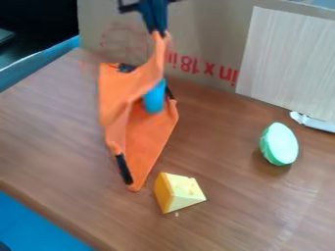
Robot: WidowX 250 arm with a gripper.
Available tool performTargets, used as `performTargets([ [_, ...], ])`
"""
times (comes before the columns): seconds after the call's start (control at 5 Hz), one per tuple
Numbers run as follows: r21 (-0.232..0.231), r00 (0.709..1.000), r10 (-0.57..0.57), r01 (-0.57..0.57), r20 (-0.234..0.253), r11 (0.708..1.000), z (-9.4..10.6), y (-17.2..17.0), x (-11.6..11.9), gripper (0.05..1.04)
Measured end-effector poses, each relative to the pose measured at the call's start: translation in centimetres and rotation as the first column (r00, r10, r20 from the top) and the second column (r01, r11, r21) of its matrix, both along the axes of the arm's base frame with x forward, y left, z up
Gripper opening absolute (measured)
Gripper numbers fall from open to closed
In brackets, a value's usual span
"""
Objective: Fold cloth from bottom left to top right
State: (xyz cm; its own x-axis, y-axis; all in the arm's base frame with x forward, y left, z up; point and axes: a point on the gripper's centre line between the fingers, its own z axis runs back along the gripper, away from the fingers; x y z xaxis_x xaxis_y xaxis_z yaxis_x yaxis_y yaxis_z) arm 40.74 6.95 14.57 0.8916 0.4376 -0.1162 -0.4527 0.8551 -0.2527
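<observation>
"Along the upper side of the wooden table [52, 137], you have a cardboard panel [209, 32] standing upright with red print. Where is your gripper [159, 33]?"

"You have it at the top of the view, in front of the cardboard, pointing down. It is clamped on a raised peak of the orange cloth [147, 139]. The cloth drapes from that grip to the table, left of centre; its lower tip lies near the yellow wedge [178, 192]."

"Confirm the adjacent items."

"Within the cloth's opening, you see a rounded blue item [154, 100]. Right of the wedge, well apart, sits a green half-round piece [280, 144] with a pale face. Behind it, a wood-grain panel [288, 59] stands before the cardboard, a whitish item [314, 122] at its foot."

"And the surroundings?"

"Beyond your table's lower-left edge is a blue surface [33, 223]. A blue strip [59, 50] borders the upper-left edge; behind that, the room is dark."
</observation>
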Motion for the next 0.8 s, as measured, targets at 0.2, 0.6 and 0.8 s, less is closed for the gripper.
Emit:
performTargets([
  [0.2, -0.002, 1.000, 0.001, -0.001, -0.010, 1.000, -0.7, -1.7, 1.3, 0.076],
  [0.6, 0.044, 0.998, -0.001, 0.003, -0.060, 0.999, -5.7, -2.2, 0.8, 0.480],
  [0.8, 0.038, 0.999, -0.030, 0.031, -0.033, 0.999, -4.8, -2.3, -0.4, 0.779],
])
